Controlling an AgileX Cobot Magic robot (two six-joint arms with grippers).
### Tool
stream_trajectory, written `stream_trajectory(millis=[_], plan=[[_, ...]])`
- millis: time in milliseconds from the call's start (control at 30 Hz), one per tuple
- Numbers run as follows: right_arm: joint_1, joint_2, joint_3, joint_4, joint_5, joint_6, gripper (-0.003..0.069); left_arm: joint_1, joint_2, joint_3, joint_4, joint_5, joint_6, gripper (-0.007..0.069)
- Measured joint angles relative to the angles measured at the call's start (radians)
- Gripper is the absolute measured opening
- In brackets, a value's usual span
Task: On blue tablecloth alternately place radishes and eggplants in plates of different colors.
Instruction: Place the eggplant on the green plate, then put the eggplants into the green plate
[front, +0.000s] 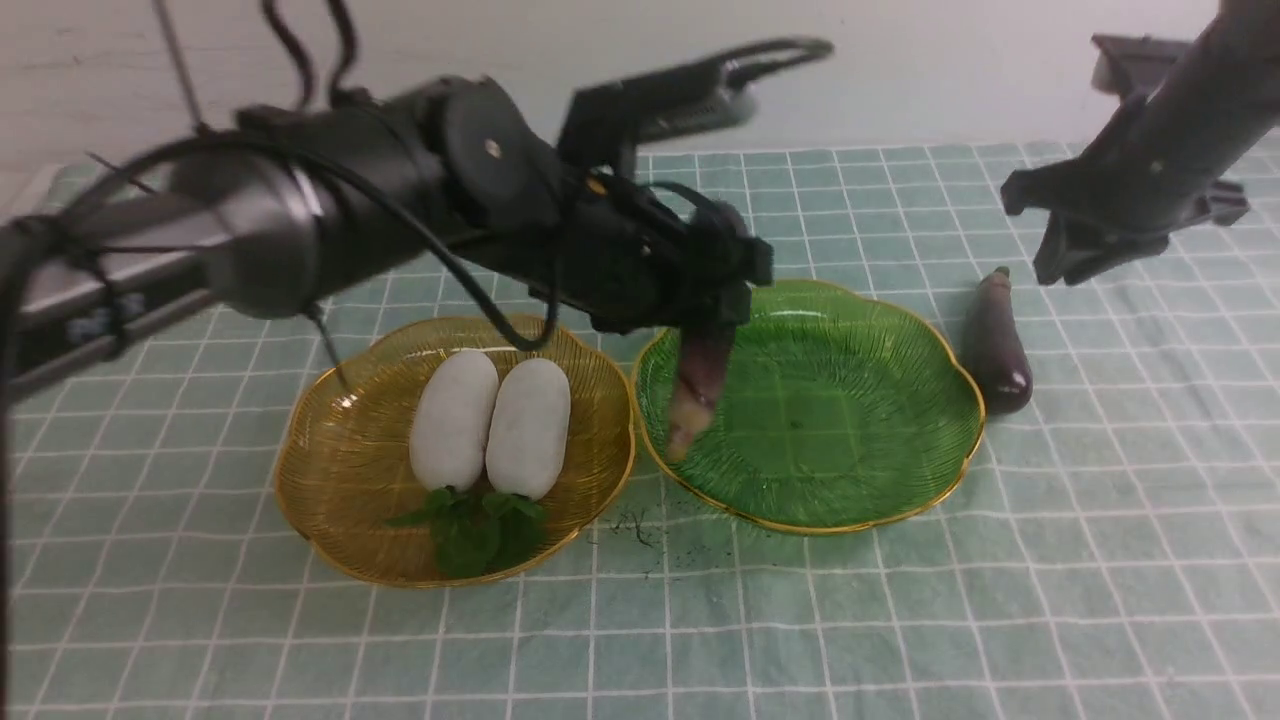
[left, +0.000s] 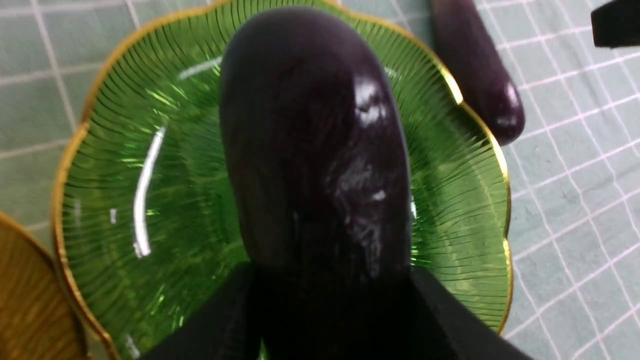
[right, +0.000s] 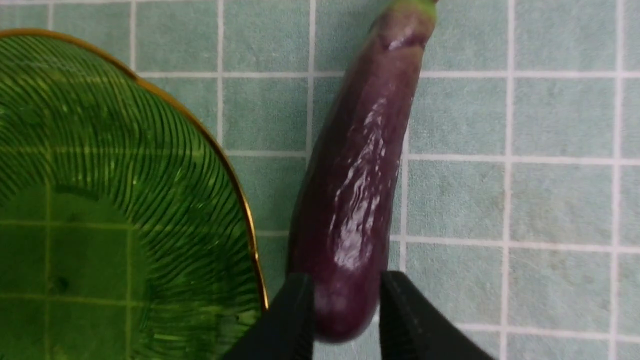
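A blue tablecloth (front: 1100, 560) with a white grid fills the scene. The bulky left arm (front: 300, 230) crosses the middle and hides the cloth behind the plates. The green plate (front: 880, 430) sits right of centre, with the amber plate (front: 340, 470) just beside it on the left. The amber plate holds one radish (front: 455, 418) touching a second radish (front: 528, 425), leaves toward the camera. The left gripper (front: 715, 325) is clamped on an eggplant (front: 700, 385), which hangs tip-down over the green plate's left side. A second eggplant (front: 995, 345) lies on the cloth just right of that plate. The right gripper (front: 1075, 260) hovers above it, fingers (right: 290, 320) apart. The front and right wrist views show its green stem.
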Motion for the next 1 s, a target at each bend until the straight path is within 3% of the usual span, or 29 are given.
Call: stream_trajectory(millis=[200, 300, 500, 567, 633, 667, 700, 767, 900, 1000], plan=[[0.0, 0.069, 0.0, 0.012, -0.111, 0.001, 0.0454, -0.002, 0.104, -0.049, -0.047, -0.004, 0.001, 0.0312], [0.0, 0.099, 0.0, 0.012, -0.145, 0.002, 0.053, -0.002, 0.125, -0.064, -0.056, -0.006, 0.002, 0.0373], [0.0, 0.156, 0.0, 0.015, -0.167, 0.002, 0.0556, -0.002, 0.134, -0.066, -0.059, -0.006, 0.002, 0.0554], [0.0, 0.172, 0.0, 0.015, -0.165, 0.006, 0.0529, -0.002, 0.134, -0.071, -0.059, -0.002, 0.002, 0.0595], [0.0, 0.178, 0.0, 0.01, -0.153, 0.006, 0.0454, 0.0, 0.134, -0.084, -0.059, 0.019, 0.002, 0.0601], [0.0, 0.175, -0.002, -0.01, -0.132, 0.011, 0.0358, 0.006, 0.134, -0.106, -0.059, 0.065, 0.002, 0.0575], [0.0, 0.169, -0.009, -0.032, -0.114, 0.016, 0.0349, 0.013, 0.133, -0.118, -0.059, 0.095, 0.001, 0.0554], [-0.004, 0.138, -0.027, -0.069, -0.074, 0.037, 0.036, 0.034, 0.127, -0.149, -0.049, 0.175, -0.001, 0.0441], [-0.019, 0.005, -0.05, -0.064, -0.005, 0.055, 0.0359, 0.1, 0.068, -0.214, 0.009, 0.325, 0.0, 0.009], [-0.013, -0.114, -0.058, 0.01, 0.055, 0.053, 0.0359, 0.133, -0.002, -0.225, 0.052, 0.374, 0.001, 0.0015]])
